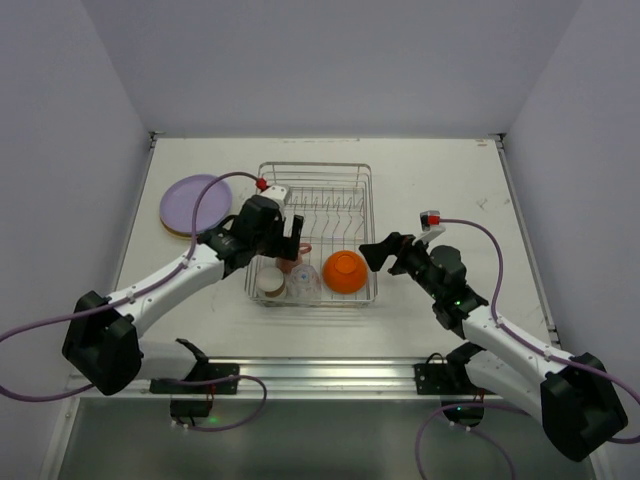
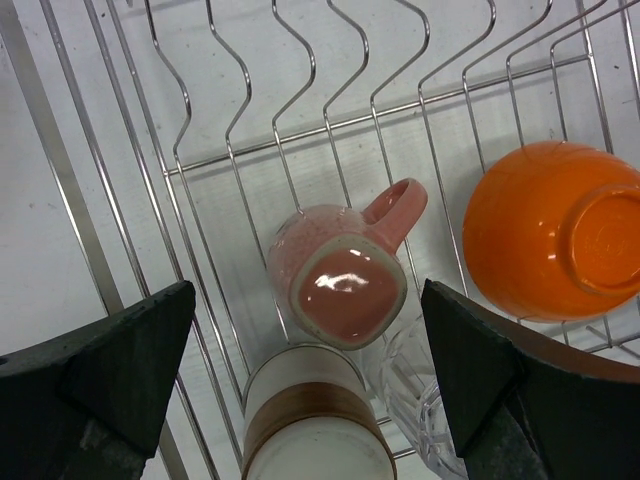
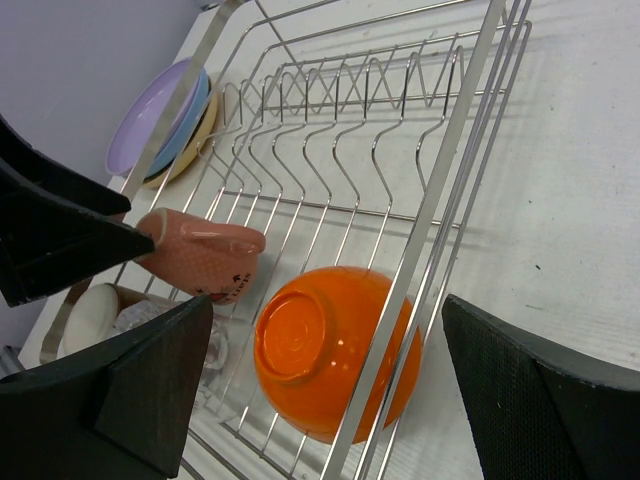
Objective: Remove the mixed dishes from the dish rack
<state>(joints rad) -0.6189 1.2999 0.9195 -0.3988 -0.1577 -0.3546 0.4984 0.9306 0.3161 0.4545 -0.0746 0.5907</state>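
A white table point(image 1: 440, 180) is seen enclosed by pale, bare walls; the dish rack point(image 1: 370, 230), a silver wire basket, is set near its middle, with its row of upright prongs standing bare.

Four dishes are held in the near end of the rack; the orange bowl point(image 1: 344, 270) is found overturned in the near right corner, its foot ring turned up; the cream cup point(image 2: 318, 420), ringed by a brown band, is placed in the near left corner; the clear glass point(image 2: 420, 410) is lodged between cup and bowl against the rack's near wall; the pink mug point(image 2: 340, 275) is tipped mouth down just beyond cup and glass, its base shown upward and its handle pointed toward the rack's far right; it appears to rest against both. A few small dark marks are seen low on the mug's side, but they cannot be read.

Outside the rack, just beside its far left corner, the round plates point(image 1: 195, 203) are stacked on the table, lavender on top, light blue and yellow showing beneath.

The left gripper point(image 1: 291, 243) is held above the mug, inside the rack's left wall, its jaws spread wide and nothing touched; the right gripper point(image 1: 385, 252) is held just outside the rack's right wall, beside the bowl, jaws likewise wide apart and nothing gripped.
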